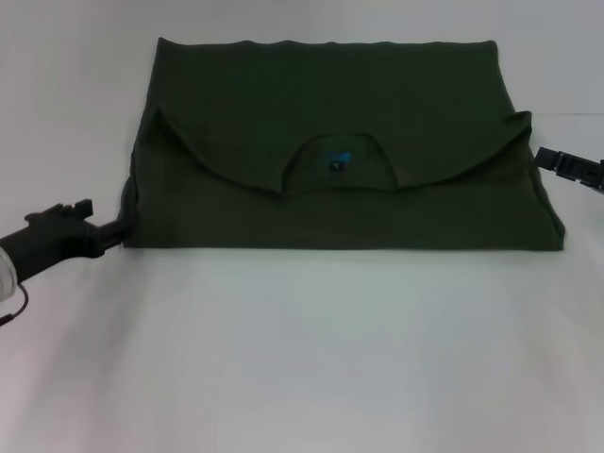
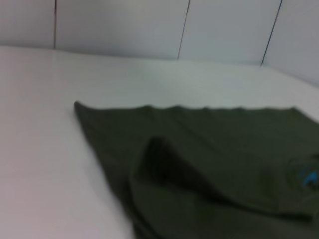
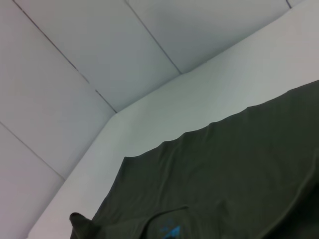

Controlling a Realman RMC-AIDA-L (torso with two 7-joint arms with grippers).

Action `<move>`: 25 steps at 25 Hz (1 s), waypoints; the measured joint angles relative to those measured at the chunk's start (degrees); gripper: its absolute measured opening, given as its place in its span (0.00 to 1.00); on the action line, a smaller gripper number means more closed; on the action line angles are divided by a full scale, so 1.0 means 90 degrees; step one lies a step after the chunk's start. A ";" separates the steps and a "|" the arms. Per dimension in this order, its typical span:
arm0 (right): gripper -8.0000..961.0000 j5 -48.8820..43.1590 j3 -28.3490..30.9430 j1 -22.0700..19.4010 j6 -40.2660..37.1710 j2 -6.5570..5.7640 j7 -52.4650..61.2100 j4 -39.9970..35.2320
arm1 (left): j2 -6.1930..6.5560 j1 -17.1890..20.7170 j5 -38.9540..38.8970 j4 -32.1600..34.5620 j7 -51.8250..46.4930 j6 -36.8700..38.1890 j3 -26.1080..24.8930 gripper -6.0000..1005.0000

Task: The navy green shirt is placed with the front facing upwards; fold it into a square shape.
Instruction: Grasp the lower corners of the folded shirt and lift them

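- The navy green shirt (image 1: 340, 142) lies flat across the middle and far part of the white table (image 1: 302, 359). It is already folded over once, with the collar (image 1: 340, 168) and its small blue label (image 1: 338, 157) showing on the upper layer, near the front edge.
- The left gripper (image 1: 121, 229) sits at the shirt's near-left corner, touching the cloth; whether it is pinching the fabric or parted cannot be told.
- The right gripper (image 1: 566, 168) is at the right edge, just beside the cloth, and whether its grip is open or closed cannot be told either.
- For a clean next fold, I judge that both grippers should take all layers at their corners (a pinch on only the top layer would let the lower one slide).
- Lift both sides evenly and carry the edge straight across, so the 2 sides stay parallel and the result comes out square.
- The table is plain, white and smooth, so cloth may drag little; pale panelled walls (image 3: 75, 59) stand behind it.
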 joint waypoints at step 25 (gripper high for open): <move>0.74 0.0021 0.0063 -0.0024 0.0266 0.0043 0.0057 0.0023 | -0.0025 -0.0320 0.0271 -0.0491 0.0394 -0.1102 0.1056 0.77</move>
